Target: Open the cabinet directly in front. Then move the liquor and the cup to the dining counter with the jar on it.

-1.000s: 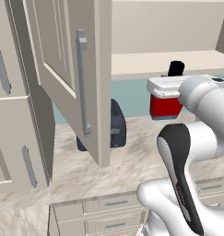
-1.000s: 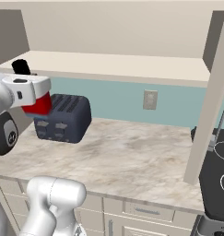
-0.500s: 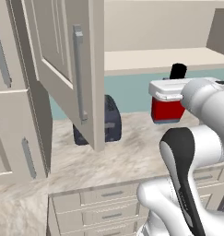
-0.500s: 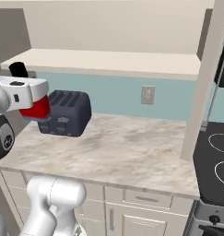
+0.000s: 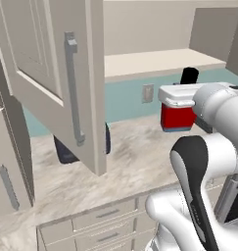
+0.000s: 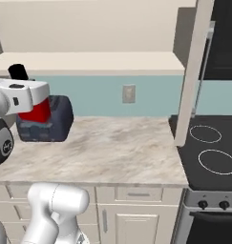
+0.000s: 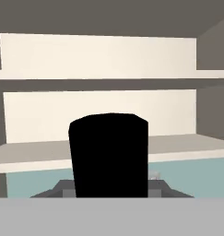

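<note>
The liquor [image 5: 178,115] hangs in the air above the marbled counter [image 5: 140,166], in front of the lowest cabinet shelf [image 5: 154,63], with its black cap [image 7: 109,154] up. The gripper [image 5: 181,100] is clenched around its body. The cabinet [image 5: 57,73] stands open, so the first step looks done. The dark toaster [image 6: 43,121] stands at the back edge of the counter. It seems the bottle must go to the dining counter, and the cup after it.

1. You see the cabinet [image 5: 66,83]: beige, raised-panel door swung open, shelves exposed.
2. You see the liquor [image 5: 178,115]: red label, black cap, upright, lifted above the countertop.
</note>
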Tool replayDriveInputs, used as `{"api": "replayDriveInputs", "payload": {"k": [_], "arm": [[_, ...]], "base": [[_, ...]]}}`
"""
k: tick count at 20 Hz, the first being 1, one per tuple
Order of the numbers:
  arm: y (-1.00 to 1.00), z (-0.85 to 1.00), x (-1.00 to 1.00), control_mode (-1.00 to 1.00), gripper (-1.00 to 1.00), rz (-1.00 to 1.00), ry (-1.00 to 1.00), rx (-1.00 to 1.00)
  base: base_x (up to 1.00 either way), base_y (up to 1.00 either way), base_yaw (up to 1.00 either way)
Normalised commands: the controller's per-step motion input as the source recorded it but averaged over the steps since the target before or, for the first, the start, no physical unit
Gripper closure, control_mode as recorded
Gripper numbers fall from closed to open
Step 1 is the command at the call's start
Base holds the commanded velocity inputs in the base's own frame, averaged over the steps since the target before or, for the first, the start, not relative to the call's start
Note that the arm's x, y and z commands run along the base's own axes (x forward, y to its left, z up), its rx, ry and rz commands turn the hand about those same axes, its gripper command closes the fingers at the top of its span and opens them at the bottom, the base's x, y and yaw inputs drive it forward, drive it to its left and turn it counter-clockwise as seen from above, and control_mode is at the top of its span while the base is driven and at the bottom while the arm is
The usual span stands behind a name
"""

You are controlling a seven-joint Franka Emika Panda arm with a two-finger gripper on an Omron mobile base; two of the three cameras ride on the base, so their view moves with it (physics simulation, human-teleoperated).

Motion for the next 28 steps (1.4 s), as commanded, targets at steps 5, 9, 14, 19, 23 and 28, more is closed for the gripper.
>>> {"api": "replayDriveInputs", "payload": {"k": [5, 9, 14, 19, 23, 28], "arm": [[0.00, 0.00, 0.00, 1.00, 1.00, 0.00, 0.00, 0.00], [0.00, 0.00, 0.00, 1.00, 1.00, 0.00, 0.00, 0.00], [0.00, 0.00, 0.00, 1.00, 1.00, 0.00, 0.00, 0.00], [0.00, 0.00, 0.00, 1.00, 1.00, 0.00, 0.00, 0.00], [0.00, 0.00, 0.00, 1.00, 1.00, 0.00, 0.00, 0.00], [0.00, 0.00, 0.00, 1.00, 1.00, 0.00, 0.00, 0.00]], "base": [[-0.18, -0.27, -0.46], [-0.33, -0.37, -0.50], [-0.47, -0.51, -0.51], [-0.44, -0.63, -0.49], [-0.34, -0.68, -0.47], [-0.23, -0.54, -0.49]]}}
